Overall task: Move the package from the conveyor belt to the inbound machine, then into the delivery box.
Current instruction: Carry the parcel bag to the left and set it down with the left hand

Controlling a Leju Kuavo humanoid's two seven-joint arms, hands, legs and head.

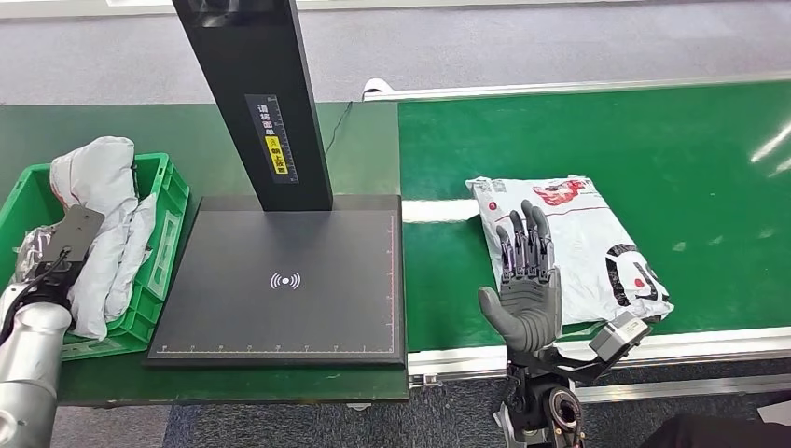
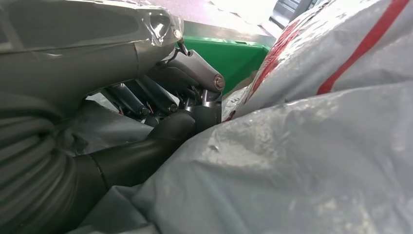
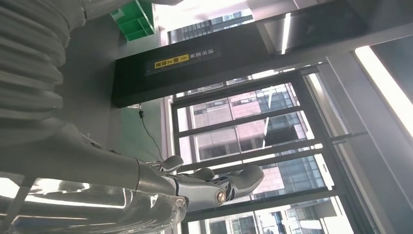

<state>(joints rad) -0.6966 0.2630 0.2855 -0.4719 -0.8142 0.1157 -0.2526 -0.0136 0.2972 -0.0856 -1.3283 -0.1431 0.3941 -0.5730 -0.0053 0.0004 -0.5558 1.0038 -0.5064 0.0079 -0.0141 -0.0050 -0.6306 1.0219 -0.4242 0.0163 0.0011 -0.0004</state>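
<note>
My right robot hand (image 1: 527, 280) is raised with palm upright and fingers stretched apart, holding nothing, at the near edge of the green conveyor belt (image 1: 653, 131), just in front of the package (image 1: 583, 238). That package, a flat white plastic mailer printed in red and black, lies on the belt to the right of the inbound machine (image 1: 289, 280), untouched. The machine is a matte black slab with a wireless mark at its middle and a tall black column (image 1: 252, 93) rising from its far side. Further left, my left robot hand (image 2: 160, 107) sits low in the green delivery box (image 1: 163, 233), pressed among crinkled grey bags (image 1: 103, 215); from the left wrist view its dark fingers look curled against the film, but I cannot tell whether they grip a bag or merely rest there.

The risks, as I judge them: the mailer's glossy film is slick and limp, so a shallow pinch at its near edge could slip or let it fold and drag across the belt. A carry left that runs too high or far could clip the column. If the left robot hand has snagged a bag, lifting that arm may pull the bag out of the ribbed plastic box onto the green desk (image 1: 233, 383).
</note>
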